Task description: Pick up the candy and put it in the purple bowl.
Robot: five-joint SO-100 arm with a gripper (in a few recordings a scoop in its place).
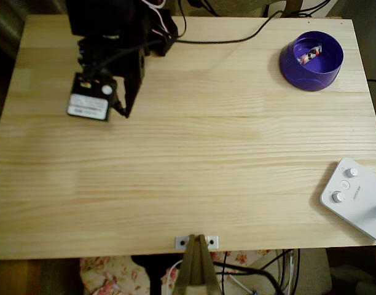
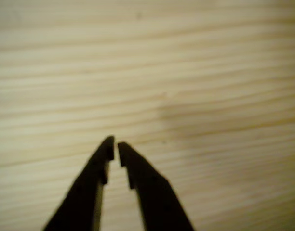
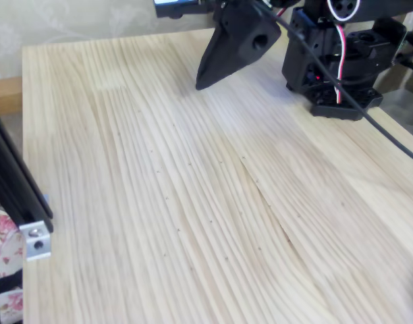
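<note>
Candy (image 1: 310,54) inside purple bowl (image 1: 298,70), white knobbed device (image 1: 354,195) nearby, empty end effector (image 2: 114,143) nearly together.

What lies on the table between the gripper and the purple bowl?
Bare wood. In the overhead view, nothing sits between the gripper and the purple bowl, which holds the candy.

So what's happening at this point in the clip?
Nothing is being handled right now. The candy already lies inside the purple bowl at the table's far right corner in the overhead view. The arm's gripper sits at the opposite, left end of the wooden table, fingers nearly together with only a thin gap and nothing between them, pointing down at bare wood. A white device with knobs rests at the right edge, untouched. The task looks done.
</note>
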